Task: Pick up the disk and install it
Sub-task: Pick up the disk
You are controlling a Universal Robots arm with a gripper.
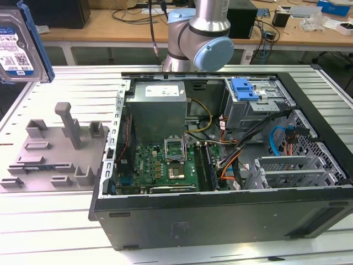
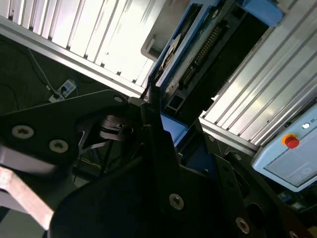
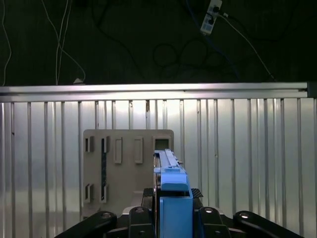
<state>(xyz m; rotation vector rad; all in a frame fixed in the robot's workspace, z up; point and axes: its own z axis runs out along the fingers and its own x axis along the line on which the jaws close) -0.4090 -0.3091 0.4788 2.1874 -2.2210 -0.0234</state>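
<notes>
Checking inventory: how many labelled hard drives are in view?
1: the disk, aloft at the exterior view's left, clamped in the gripper. The computer case's drive cage may hide others.

one disk (image 1: 16,47), one computer case (image 1: 220,221), one fixture (image 1: 55,149)

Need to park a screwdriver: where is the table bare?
Bare slotted table lies at the exterior view's lower left, nearer the camera than the grey fixture tray, and beyond the tray toward the held disk. The open computer case is crowded with cables and boards.
</notes>
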